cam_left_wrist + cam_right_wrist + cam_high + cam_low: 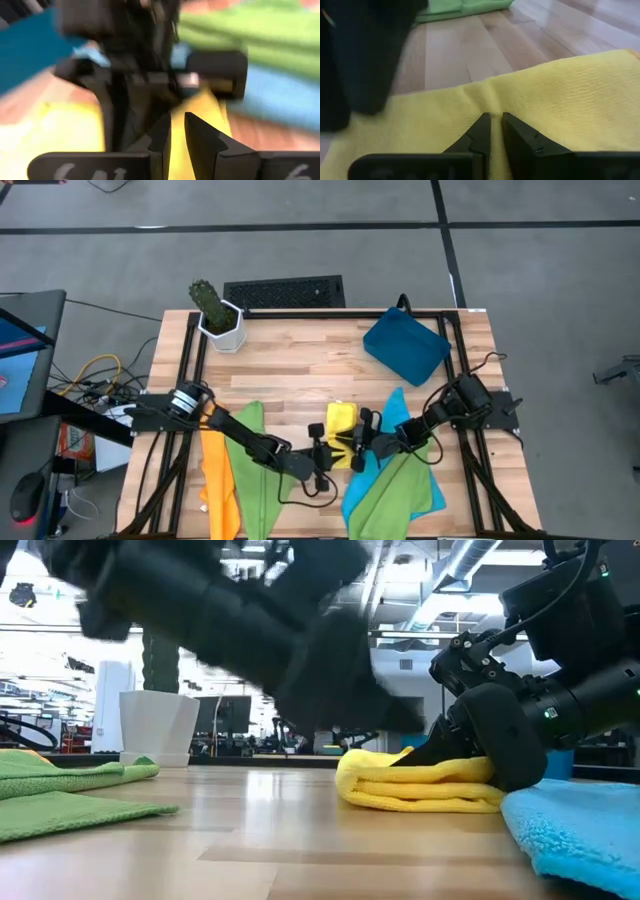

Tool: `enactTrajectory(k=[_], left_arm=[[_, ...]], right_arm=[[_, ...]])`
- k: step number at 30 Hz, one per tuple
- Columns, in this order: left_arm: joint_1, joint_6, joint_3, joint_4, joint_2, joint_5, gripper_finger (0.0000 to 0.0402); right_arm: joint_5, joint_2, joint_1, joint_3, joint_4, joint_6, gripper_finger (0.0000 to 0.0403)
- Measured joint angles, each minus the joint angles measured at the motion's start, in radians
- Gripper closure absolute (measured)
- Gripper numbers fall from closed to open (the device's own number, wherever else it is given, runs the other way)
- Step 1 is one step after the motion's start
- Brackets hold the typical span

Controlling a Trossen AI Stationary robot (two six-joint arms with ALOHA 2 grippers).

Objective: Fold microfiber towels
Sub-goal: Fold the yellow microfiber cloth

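At the front middle of the table point(300, 360), the yellow towel point(341, 420) lies partly folded, and only my right gripper is down at it, my left being in the air above. My right gripper point(495, 131) has its fingers drawn narrow, pinching a ridge of the yellow cloth between the tips. My left gripper point(177, 132) shows fingers almost together too, with yellow between them, though that is the towel lying beyond them and the gripper holds nothing.

My worry is the thin pinch: if I lift or pull sideways with so little cloth caught, the fold could slip out and the layers fall open (soft pile gives little to bite on). Both arms are also crowded over one small towel, so a careless sweep could knock them together or drag the bundle onto the blue towel point(415, 425) just beside it.

From above, my arms cover most of the yellow towel's edges, so I cannot tell how square the fold is. One green towel point(385, 490) and the orange towel point(218, 470) run off the table's front edge, beside the other green towel point(255, 460).
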Motion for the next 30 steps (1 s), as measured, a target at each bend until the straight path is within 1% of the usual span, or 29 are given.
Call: enactTrajectory(k=[3,6,8,9,12,16,18,20,22,24,27,30], left_arm=[[0.005,-0.013,-0.002,0.113,0.097,0.016,0.0354],[0.005,-0.032,0.001,0.252,0.158,0.009,0.0354],[0.005,-0.038,0.001,0.297,0.180,0.006,0.0354],[0.005,-0.046,0.000,0.303,0.183,0.006,0.0354],[0.007,-0.095,0.003,0.243,0.177,0.018,0.0354],[0.008,-0.165,0.005,0.177,0.168,0.030,0.0354],[0.009,-0.179,0.004,0.169,0.168,0.038,0.0354],[0.009,-0.181,0.003,0.169,0.168,0.040,0.0354],[0.013,-0.181,0.003,0.169,0.168,0.044,0.0354],[0.014,-0.183,0.002,0.169,0.169,0.050,0.0354],[0.014,-0.186,0.002,0.169,0.169,0.050,0.0354],[0.015,-0.187,0.001,0.169,0.169,0.051,0.0354]], right_arm=[[-0.005,0.002,0.000,-0.002,0.014,-0.009,0.0332],[-0.007,0.003,-0.001,-0.003,0.019,-0.016,0.0332],[-0.007,0.003,-0.001,-0.003,0.019,-0.016,0.0332],[-0.007,0.003,-0.001,-0.003,0.019,-0.016,0.0332],[0.001,-0.024,-0.002,-0.012,0.002,-0.047,0.0332],[0.098,-0.126,0.003,-0.066,-0.074,-0.120,0.0333],[0.142,-0.162,-0.012,-0.105,-0.043,-0.168,0.0333],[0.147,-0.173,-0.033,-0.128,0.063,-0.209,0.0333],[0.127,-0.169,-0.054,-0.155,0.181,-0.255,0.0333],[0.065,-0.140,-0.081,-0.160,0.272,-0.290,0.0333],[0.015,-0.113,-0.108,-0.149,0.333,-0.335,0.0333],[-0.073,-0.098,-0.130,-0.115,0.348,-0.379,0.0333]])
